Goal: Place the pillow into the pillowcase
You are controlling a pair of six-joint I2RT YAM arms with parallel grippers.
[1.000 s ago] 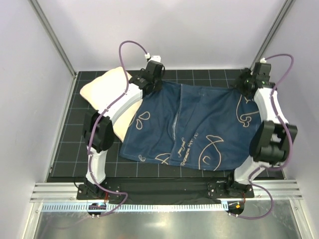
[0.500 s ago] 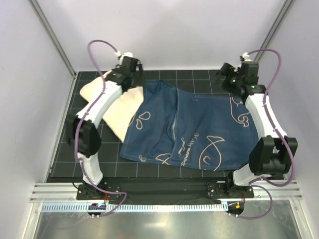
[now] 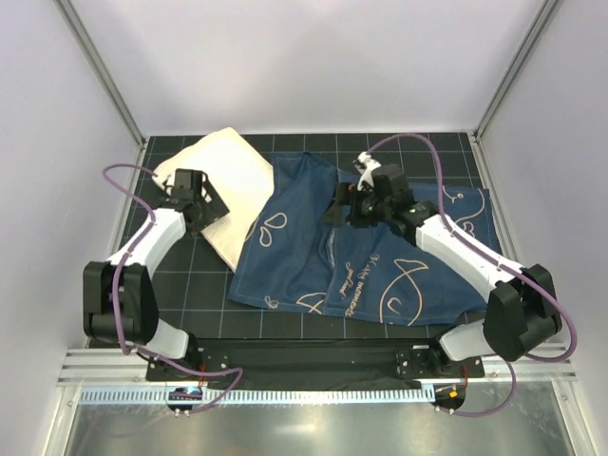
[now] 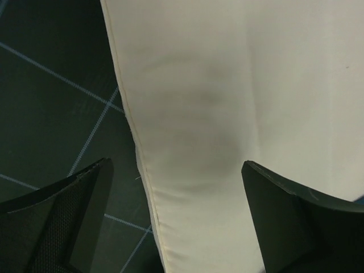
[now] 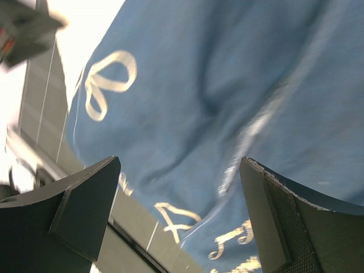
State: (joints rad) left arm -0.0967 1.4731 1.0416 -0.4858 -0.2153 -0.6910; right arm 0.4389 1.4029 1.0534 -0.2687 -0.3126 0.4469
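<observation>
The left end effector, fingers apart and empty, hovers over the cream pillow at the rear left of the dark gridded surface. The pillow's right part is hidden by the navy pillowcase. The right end effector, fingers also apart, hangs over the pillowcase.

White script lettering runs across my pillowcase, among the fish drawings, but it is too small and blurred for me to read.
</observation>
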